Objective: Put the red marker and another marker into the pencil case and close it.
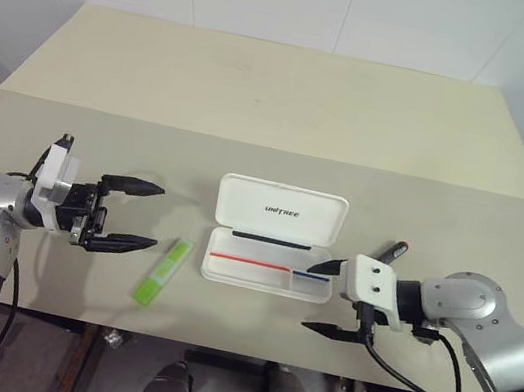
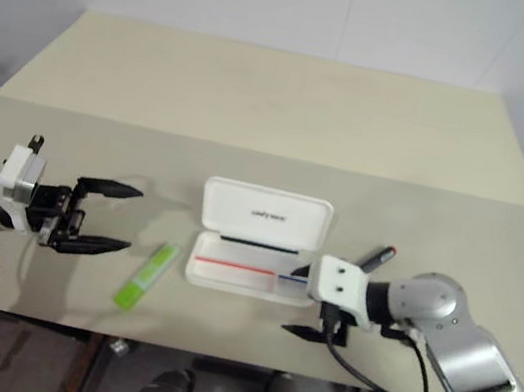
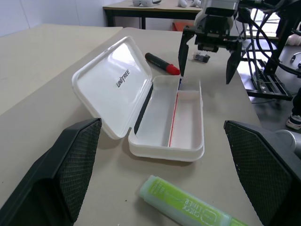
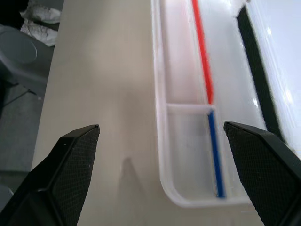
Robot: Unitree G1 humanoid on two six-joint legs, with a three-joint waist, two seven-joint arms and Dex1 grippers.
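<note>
The white pencil case (image 1: 250, 273) lies open mid-table, its lid (image 1: 280, 209) leaning back and a thin red and blue stripe inside the tray. The lime-green marker (image 1: 162, 272) lies flat on the table just left of the case. The red marker (image 1: 393, 251), with its black end, rests on the table off the case's right end. My right gripper (image 1: 309, 297) hovers open at the tray's right end, holding nothing. My left gripper (image 1: 157, 217) is open and empty, left of the green marker and pointing toward it. The left wrist view shows the case (image 3: 188, 136), the green marker (image 3: 188, 207) and the red marker (image 3: 162, 64).
The beige table (image 1: 260, 94) extends far behind the case, with a seam across it. Its front edge runs close below the green marker and my right gripper. White walls close in the back.
</note>
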